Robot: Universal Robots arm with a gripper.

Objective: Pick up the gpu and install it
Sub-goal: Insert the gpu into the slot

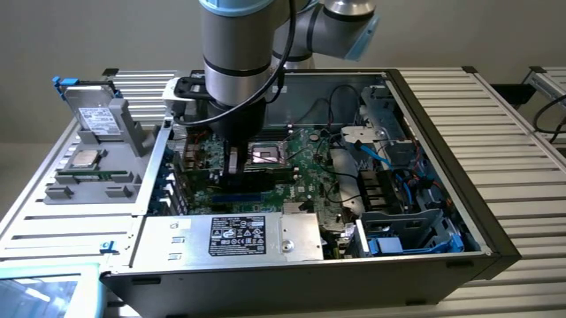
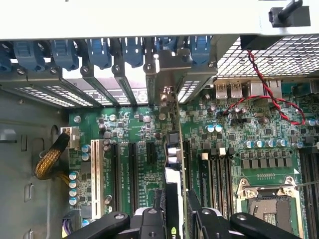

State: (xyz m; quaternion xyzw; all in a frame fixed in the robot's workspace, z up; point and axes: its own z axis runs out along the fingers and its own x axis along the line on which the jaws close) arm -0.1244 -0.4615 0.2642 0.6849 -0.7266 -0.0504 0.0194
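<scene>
**Exterior view.** The open computer case (image 1: 415, 106) lies on its side on the slatted worktop (image 1: 504, 126), so the motherboard (image 1: 305, 165) faces up and the arm can reach it from above. The arm descends at the centre of the frame. Its gripper (image 1: 237, 169) is low inside the case, just to the exterior view's left of the processor socket (image 1: 265, 154). The gpu (image 1: 258, 177) shows as a dark flat card at the gripper's tip, standing on edge over the board. This is the posture a slot connector requires. A grey parts holder (image 1: 97, 152) stands outside the case at the frame's left.

**Wrist view.** The gripper (image 2: 182, 214) is clamped on the gpu (image 2: 173, 154), with one jaw on each face of the card. The card is seen edge-on, running parallel to the expansion slots (image 2: 132, 169) beside it. Its metal bracket (image 2: 167, 74) meets the case's rear wall among the blue retaining clips (image 2: 99, 50), lined up with one opening there. The card appears to be at or in its slot; whether it is fully seated cannot be told.
</scene>
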